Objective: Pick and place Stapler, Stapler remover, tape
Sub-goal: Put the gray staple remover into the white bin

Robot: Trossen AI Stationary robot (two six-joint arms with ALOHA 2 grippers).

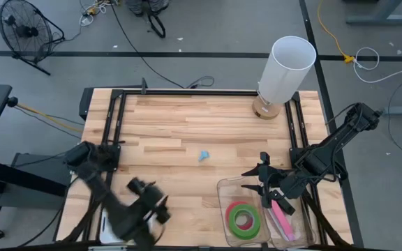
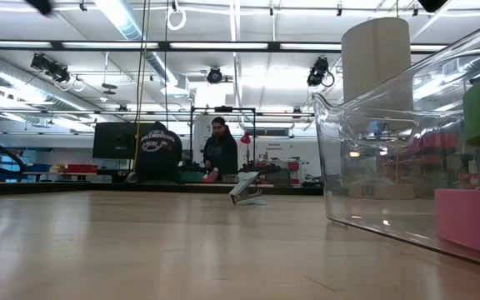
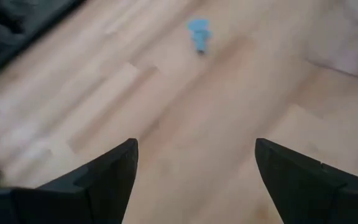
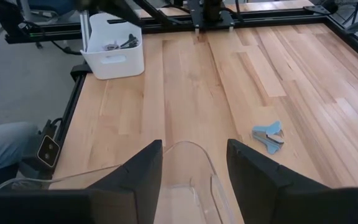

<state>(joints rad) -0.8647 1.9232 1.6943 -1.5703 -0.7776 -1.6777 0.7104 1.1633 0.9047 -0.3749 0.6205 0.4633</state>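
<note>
Resting in the clear bin at lower right are a green tape roll and pink stapler, while the blue staple remover lies mid-table, both the left gripper and right gripper spread, empty.

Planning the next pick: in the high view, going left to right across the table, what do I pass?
Left hand, open → blue staple remover → green tape in the clear bin → white cylinder at the far edge.
</note>
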